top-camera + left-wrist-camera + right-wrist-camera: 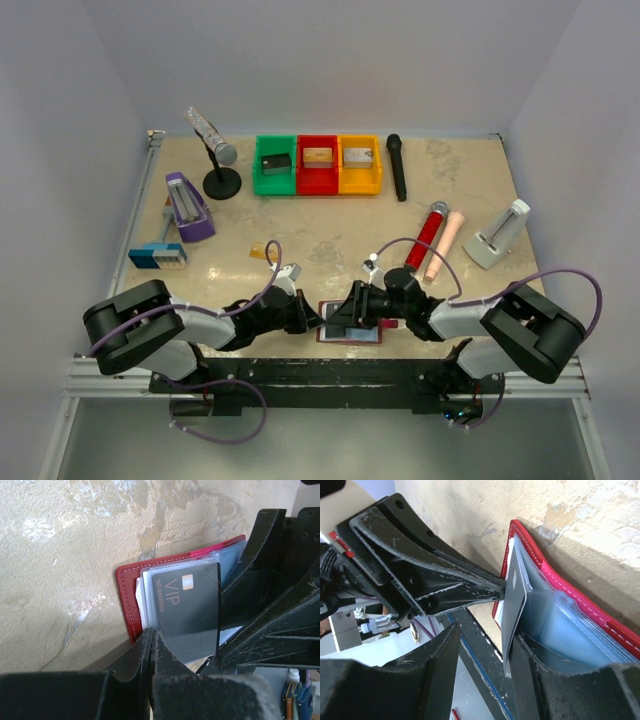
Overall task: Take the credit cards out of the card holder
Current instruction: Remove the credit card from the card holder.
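Note:
The card holder [356,336], a dark red wallet, lies open at the table's near edge, light blue clear pockets up [570,625]. A black card [187,610] marked VIP sticks out of the pockets and stands tilted up [513,605]. My left gripper [310,317] is shut, its tips [152,635] pinched at the card's left edge by the wallet's red rim [126,595]. My right gripper [352,312] is open [487,635], the card leaning against one finger [530,670] that lies between card and pockets. The gold-tan and silver-grey cards are out of view.
Green [275,166], red [318,166] and yellow [360,166] bins holding blocks stand at the back. A black microphone [397,167], a red microphone [428,235], a pink cylinder [445,243], a white stand [497,235], a microphone stand [222,180] and a purple device [187,207] lie around.

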`<state>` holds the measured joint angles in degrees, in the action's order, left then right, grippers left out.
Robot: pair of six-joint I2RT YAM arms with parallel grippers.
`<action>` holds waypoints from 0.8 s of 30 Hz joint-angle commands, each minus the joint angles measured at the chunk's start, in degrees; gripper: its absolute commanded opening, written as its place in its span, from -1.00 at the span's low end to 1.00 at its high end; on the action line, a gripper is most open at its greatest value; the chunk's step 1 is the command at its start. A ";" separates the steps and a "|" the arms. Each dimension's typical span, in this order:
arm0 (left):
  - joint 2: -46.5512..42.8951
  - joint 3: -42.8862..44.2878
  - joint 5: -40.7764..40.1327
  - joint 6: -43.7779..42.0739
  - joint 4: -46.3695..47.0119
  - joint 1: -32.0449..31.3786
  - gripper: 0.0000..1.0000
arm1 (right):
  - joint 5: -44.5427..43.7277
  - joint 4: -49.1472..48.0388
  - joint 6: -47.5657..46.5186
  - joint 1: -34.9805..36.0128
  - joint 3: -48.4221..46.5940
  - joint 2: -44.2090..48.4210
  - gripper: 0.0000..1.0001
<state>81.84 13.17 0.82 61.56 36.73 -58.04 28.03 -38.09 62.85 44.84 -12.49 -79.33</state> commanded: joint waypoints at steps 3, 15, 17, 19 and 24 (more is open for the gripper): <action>0.69 -1.04 -0.12 0.58 -1.93 -0.76 -1.00 | -0.08 5.21 -2.99 0.16 -2.71 5.23 -0.08; 0.07 -0.78 -2.22 0.32 -5.88 -0.76 -1.00 | -1.40 12.33 -4.93 0.16 -3.50 10.24 -0.11; 0.25 -0.86 -2.40 0.58 -6.23 -0.76 -1.00 | -1.49 13.47 -5.28 0.16 -3.50 11.21 -0.12; 0.33 -0.95 -2.49 0.58 -6.23 -0.76 -1.00 | -1.75 14.26 -5.54 0.16 -3.50 12.00 -0.12; 0.51 -1.30 -2.67 0.58 -6.41 -0.76 -1.00 | -2.37 16.72 -5.98 0.07 -3.42 14.29 -0.15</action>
<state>81.62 13.15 0.01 62.50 36.05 -58.54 26.48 -22.31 58.33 44.88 -13.82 -67.46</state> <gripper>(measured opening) 0.012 0.432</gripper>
